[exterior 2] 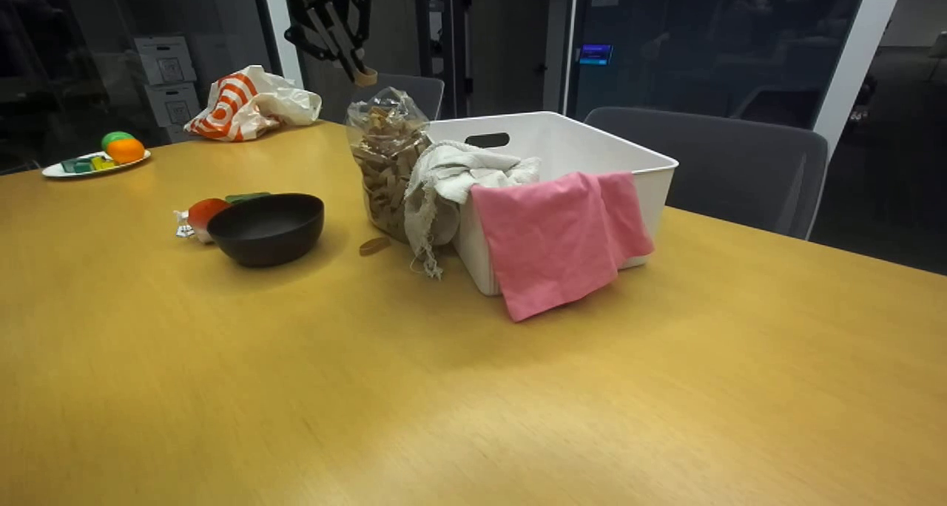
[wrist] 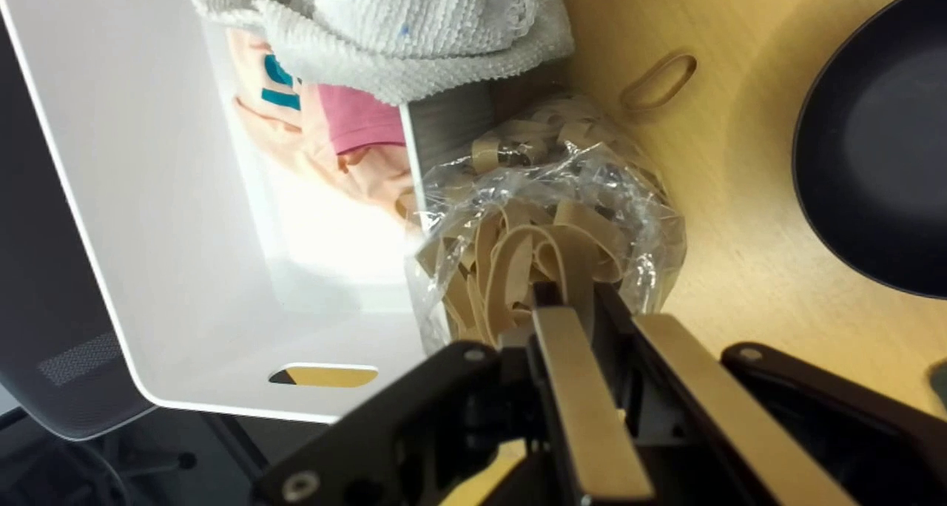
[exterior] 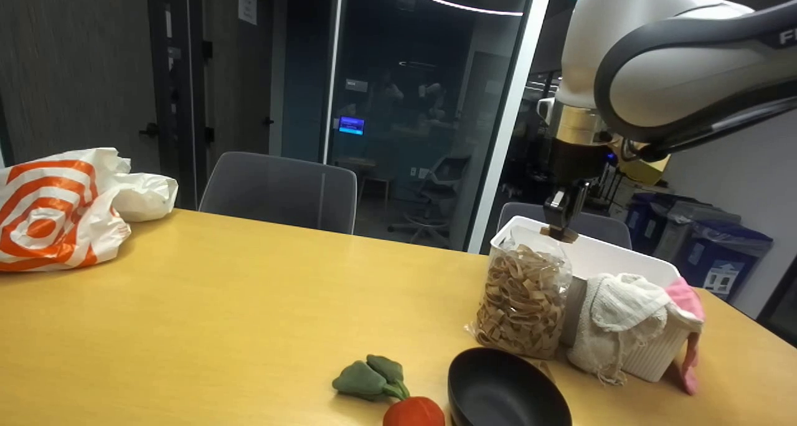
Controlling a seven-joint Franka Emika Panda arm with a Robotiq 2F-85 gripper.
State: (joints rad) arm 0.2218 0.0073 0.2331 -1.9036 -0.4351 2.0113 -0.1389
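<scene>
A tan flat band (exterior: 548,231) is pinched at the tips of my gripper (exterior 2: 356,73), and its loop shows in both exterior views. In the wrist view the fingers (wrist: 592,402) stand slightly apart with the band (wrist: 581,258) running between them. Right beneath is a clear plastic bag (exterior: 526,301) full of similar tan bands, its top open. Against the bag stands a white bin (exterior 2: 592,140), with a white knit cloth (exterior 2: 473,169) and a pink cloth (exterior 2: 562,240) draped over its rim. One loose band (wrist: 658,84) lies on the table beside the bag.
A black bowl (exterior 2: 266,232) sits close to the bag, near a red round vegetable (exterior: 414,410) and green pieces (exterior: 364,379). Farther off are a red-and-white shopping bag (exterior: 62,220) and a plate (exterior 2: 55,171) with colourful items. Chairs (exterior: 280,189) line the table's edge.
</scene>
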